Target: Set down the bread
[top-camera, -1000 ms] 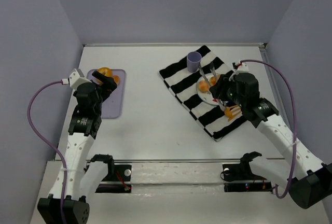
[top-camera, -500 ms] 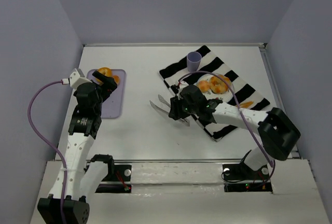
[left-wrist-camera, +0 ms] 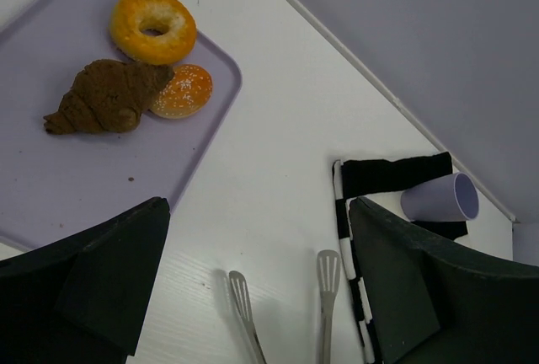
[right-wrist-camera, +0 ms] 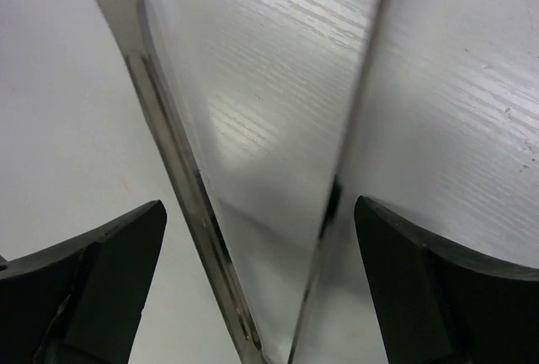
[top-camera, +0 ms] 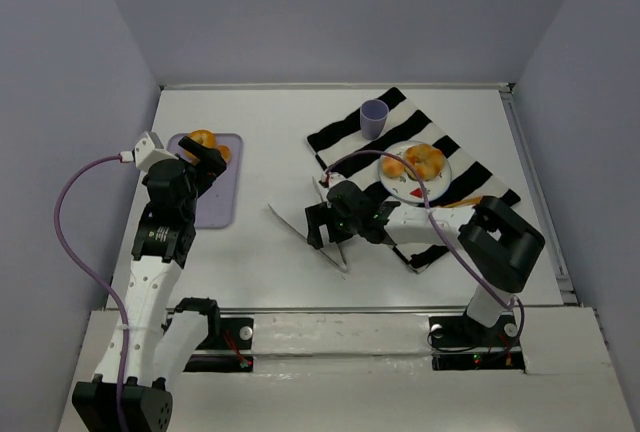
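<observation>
Two golden bread pieces (top-camera: 393,165) (top-camera: 425,159) lie on the white plate (top-camera: 422,186) on the striped cloth. More bread lies on the purple tray (left-wrist-camera: 76,179): a ring (left-wrist-camera: 153,25), a sugared bun (left-wrist-camera: 182,91) and a brown croissant (left-wrist-camera: 105,96). My right gripper (top-camera: 330,237) (right-wrist-camera: 261,275) is low over the table left of the cloth, open, with metal tongs (right-wrist-camera: 168,170) lying spread between its fingers, just released. My left gripper (left-wrist-camera: 257,284) (top-camera: 205,165) hangs open over the tray's far end, holding nothing.
A purple cup (top-camera: 374,117) stands on the black-and-white cloth (top-camera: 345,147) behind the plate. An orange fork (top-camera: 465,202) lies right of the plate. The tongs' tips (left-wrist-camera: 240,297) point toward the tray. Walls enclose the table on three sides.
My right arm swung left from the plate to the bare table with the tongs, then its jaws opened and the tongs sprang apart. The left arm has not moved.
</observation>
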You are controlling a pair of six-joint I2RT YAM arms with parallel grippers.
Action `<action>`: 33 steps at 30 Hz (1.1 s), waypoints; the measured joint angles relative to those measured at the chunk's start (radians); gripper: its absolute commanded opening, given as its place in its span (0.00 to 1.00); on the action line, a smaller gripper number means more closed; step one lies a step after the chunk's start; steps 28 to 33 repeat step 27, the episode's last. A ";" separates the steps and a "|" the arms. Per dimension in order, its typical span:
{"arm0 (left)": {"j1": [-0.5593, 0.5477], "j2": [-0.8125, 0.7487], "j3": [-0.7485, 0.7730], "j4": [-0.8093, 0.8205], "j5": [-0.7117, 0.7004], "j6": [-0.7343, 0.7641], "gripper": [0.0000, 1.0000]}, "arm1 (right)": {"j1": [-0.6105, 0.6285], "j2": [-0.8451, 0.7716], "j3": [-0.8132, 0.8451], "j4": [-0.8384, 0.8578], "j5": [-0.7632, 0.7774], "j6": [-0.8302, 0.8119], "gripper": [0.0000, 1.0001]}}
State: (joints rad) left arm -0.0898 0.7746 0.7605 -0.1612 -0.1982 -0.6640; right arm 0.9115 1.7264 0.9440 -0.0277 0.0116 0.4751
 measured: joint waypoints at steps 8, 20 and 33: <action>0.000 0.000 0.000 0.000 0.004 0.000 0.99 | 0.006 -0.129 -0.001 0.002 0.076 0.001 1.00; 0.000 -0.007 0.000 0.000 0.005 0.000 0.99 | 0.006 -0.621 -0.020 -0.017 0.350 -0.053 1.00; 0.000 -0.010 0.000 0.000 0.004 0.000 0.99 | 0.006 -0.784 -0.097 -0.010 0.486 -0.064 1.00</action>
